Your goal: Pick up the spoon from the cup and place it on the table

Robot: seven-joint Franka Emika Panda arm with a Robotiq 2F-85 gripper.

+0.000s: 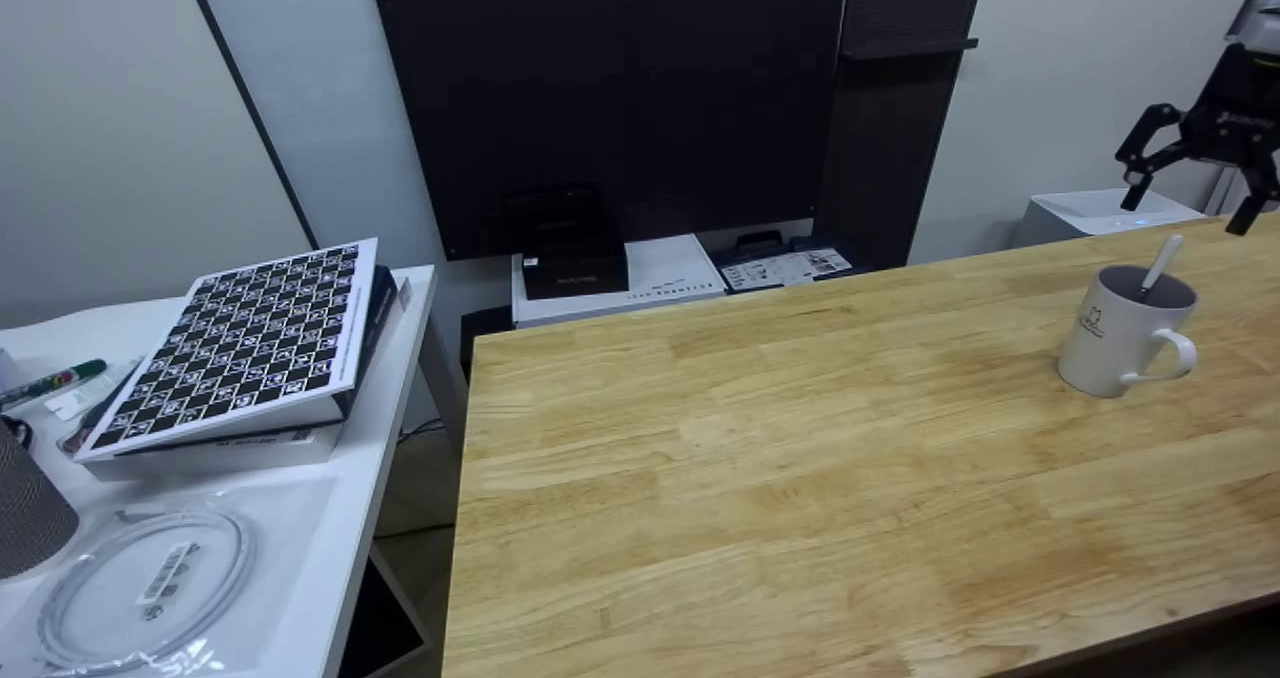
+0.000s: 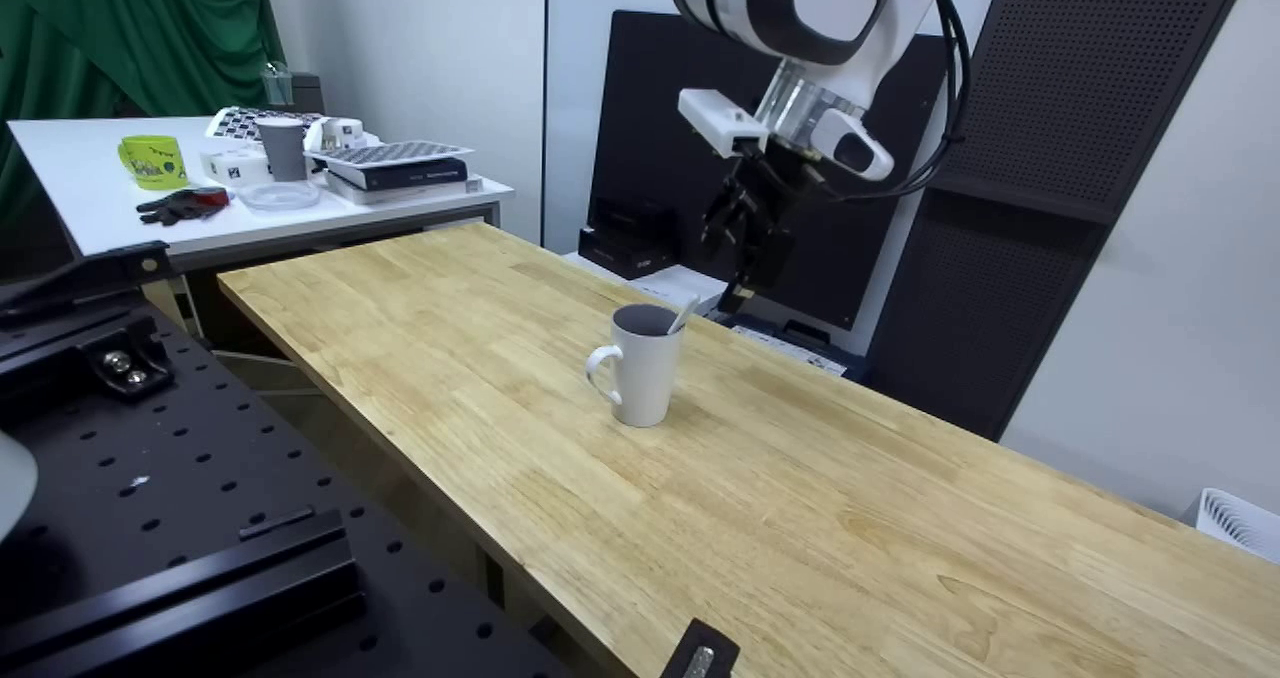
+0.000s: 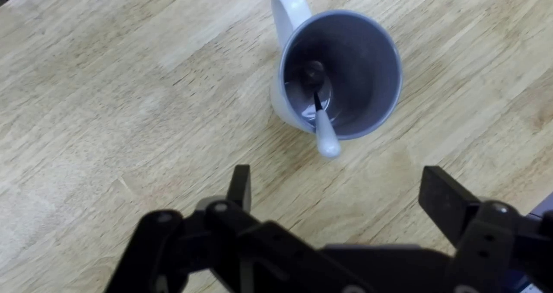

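Pale plank-topped worktop (image 1: 750, 498) is shown in both exterior views, with a dark panel (image 1: 620, 98) set behind its far edge. At left a white counter (image 2: 80, 170) is seen, a chequered board (image 1: 240, 343) laid on it at a tilt, propped on a stack. A green mug (image 2: 157, 164) is also noted on that counter, in an exterior view; at near left there, a black perforated bench (image 2: 230, 463) is recorded.

White cup (image 1: 1112, 353) is set upright on the worktop. The spoon (image 3: 327, 137) is leaned inside it: bowl dimly made out low down, pale handle slanted out over the rim.

Hand (image 3: 338, 186) is held above worktop level, a little to the right of the cup in both exterior views, and joined to a white arm (image 2: 835, 3). Its fingers (image 3: 239, 187) are parted widely; in the wrist view the spoon's handle is pointed toward the space between them, a gap being left before the fingertips.
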